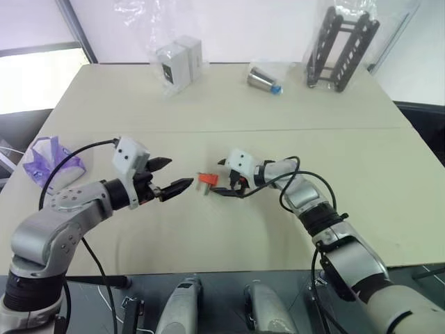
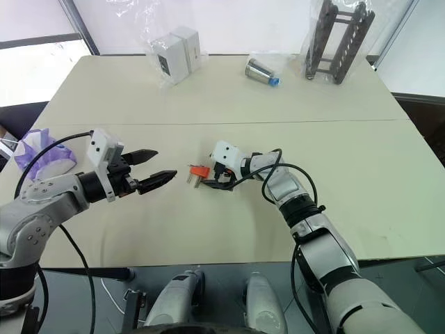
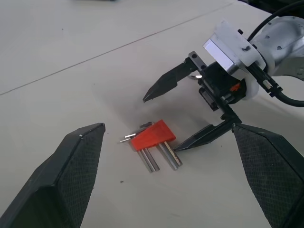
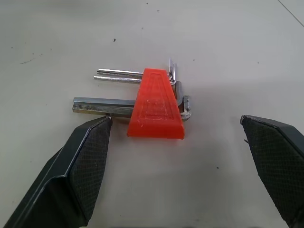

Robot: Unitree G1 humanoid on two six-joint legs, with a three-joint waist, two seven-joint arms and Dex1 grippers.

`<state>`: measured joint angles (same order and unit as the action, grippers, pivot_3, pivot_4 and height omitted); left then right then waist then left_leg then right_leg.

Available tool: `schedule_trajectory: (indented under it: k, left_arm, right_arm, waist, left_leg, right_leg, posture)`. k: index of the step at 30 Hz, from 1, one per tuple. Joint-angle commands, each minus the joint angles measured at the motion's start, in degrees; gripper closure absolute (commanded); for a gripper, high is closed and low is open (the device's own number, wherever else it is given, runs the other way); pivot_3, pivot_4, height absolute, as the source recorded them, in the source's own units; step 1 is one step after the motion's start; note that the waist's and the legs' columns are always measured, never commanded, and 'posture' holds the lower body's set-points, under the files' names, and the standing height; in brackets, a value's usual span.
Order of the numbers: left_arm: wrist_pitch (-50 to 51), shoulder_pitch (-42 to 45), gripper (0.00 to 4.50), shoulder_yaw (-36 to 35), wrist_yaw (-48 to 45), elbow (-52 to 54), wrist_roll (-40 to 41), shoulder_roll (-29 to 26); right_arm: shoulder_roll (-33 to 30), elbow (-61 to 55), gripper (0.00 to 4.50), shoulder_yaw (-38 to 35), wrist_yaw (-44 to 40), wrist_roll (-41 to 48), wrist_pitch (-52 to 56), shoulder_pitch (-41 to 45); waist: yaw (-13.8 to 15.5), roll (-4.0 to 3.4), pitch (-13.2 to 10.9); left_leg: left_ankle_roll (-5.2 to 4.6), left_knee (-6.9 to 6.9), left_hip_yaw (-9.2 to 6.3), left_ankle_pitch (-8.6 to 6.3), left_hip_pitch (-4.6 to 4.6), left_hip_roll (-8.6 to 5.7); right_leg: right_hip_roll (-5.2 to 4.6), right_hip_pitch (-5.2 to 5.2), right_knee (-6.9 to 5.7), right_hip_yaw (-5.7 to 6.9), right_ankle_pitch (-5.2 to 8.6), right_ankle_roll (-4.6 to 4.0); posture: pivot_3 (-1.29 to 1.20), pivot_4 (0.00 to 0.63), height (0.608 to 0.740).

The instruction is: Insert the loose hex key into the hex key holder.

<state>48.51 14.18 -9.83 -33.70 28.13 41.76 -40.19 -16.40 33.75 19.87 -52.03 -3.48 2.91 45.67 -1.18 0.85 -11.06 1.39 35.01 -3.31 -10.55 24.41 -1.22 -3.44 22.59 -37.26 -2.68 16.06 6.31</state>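
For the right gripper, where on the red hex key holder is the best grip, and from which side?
Probably across the hex key holder's bare slanted edges, coming in at a low slant from the right. It lies flat on the table and keys stick out both ends. The right gripper already straddles it, open.

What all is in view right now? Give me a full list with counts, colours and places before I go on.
Hex key holder: one, red-orange, lying flat at the table's middle, between the two grippers, silver keys through it.
Table: one, beige, seam across it.
White boxes: two, in clear plastic, far side, left of centre.
Metal cylinder: one, silver with a blue end, bagged, far side, right of centre.
Black frame: one, bagged, far right corner.
Purple-patterned bag: one, left edge.
Loose hex key: cannot tell it apart from the keys in the holder.
Left gripper: black jaws open, left of the holder.
Right gripper: black jaws open, astride the holder's right side.
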Motion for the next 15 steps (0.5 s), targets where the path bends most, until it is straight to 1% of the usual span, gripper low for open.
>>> schedule_trajectory:
  k: [1,5,7,8,13,14,15]
  left_arm:
    - [-0.17,0.65,0.04,-0.55,0.09,1.87,0.04,-0.68]
    - [-0.25,0.97,0.04,0.12,0.12,1.82,-0.31,-0.55]
    - [-0.27,1.22,0.00,0.34,0.11,1.67,-0.43,-0.53]
    - [-0.31,1.36,0.00,0.38,0.05,1.53,-0.50,-0.59]
    - [-0.48,1.86,0.00,0.40,-0.23,0.97,-0.87,-0.69]
    - [-0.53,1.94,0.00,0.37,-0.28,0.84,-0.95,-0.64]
    - [-0.56,1.99,0.00,0.34,-0.34,0.75,-1.04,-0.60]
  right_arm:
    - [-0.82,2.09,0.00,-0.06,0.74,-1.93,0.20,0.30]
    - [-1.29,2.68,0.00,-0.51,0.85,-1.80,0.82,-0.12]
    - [-1.20,2.95,0.53,-0.35,0.88,-1.93,0.82,-0.53]
    - [-0.96,3.10,0.94,-0.29,1.13,-1.99,0.97,-0.68]
    - [-0.45,2.99,3.23,-0.04,1.54,-2.15,1.16,-1.21]
    - [-0.44,2.87,3.46,0.03,1.53,-2.19,1.08,-1.33]
    - [-0.45,2.77,3.46,0.11,1.51,-2.24,0.91,-1.41]
  waist:
    - [0.03,0.00,0.00]
    - [0.10,0.00,0.01]
    - [0.14,-0.01,0.01]
    - [0.17,-0.01,0.01]
    - [0.22,-0.01,0.01]
    - [0.22,-0.01,0.01]
    - [0.21,-0.01,0.02]
  left_leg:
    - [0.00,0.00,0.00,0.00,-0.03,0.00]
    - [0.00,0.02,-0.01,0.00,-0.06,0.00]
    - [0.00,0.02,-0.01,0.00,-0.06,-0.01]
    - [0.00,0.02,-0.01,0.00,-0.06,-0.01]
    - [0.01,0.03,-0.02,0.01,-0.06,-0.02]
    - [0.02,0.03,-0.02,0.01,-0.06,-0.02]
    - [0.02,0.03,-0.02,0.01,-0.07,-0.02]
  right_leg:
    - [0.00,-0.04,0.00,0.00,0.00,0.00]
    - [-0.01,-0.07,0.00,0.00,0.01,-0.02]
    - [-0.02,-0.08,0.00,0.00,0.01,-0.02]
    - [-0.02,-0.08,0.00,0.00,0.01,-0.01]
    - [-0.02,-0.09,0.00,0.00,0.01,-0.03]
    - [-0.02,-0.09,0.00,0.00,0.02,-0.04]
    - [-0.02,-0.09,0.00,0.00,0.02,-0.04]
  posture:
    - [0.00,0.150,0.740]
    - [0.00,0.150,0.740]
    - [0.00,0.150,0.740]
    - [0.00,0.150,0.740]
    - [0.00,0.150,0.740]
    - [0.00,0.150,0.740]
    - [0.00,0.150,0.740]
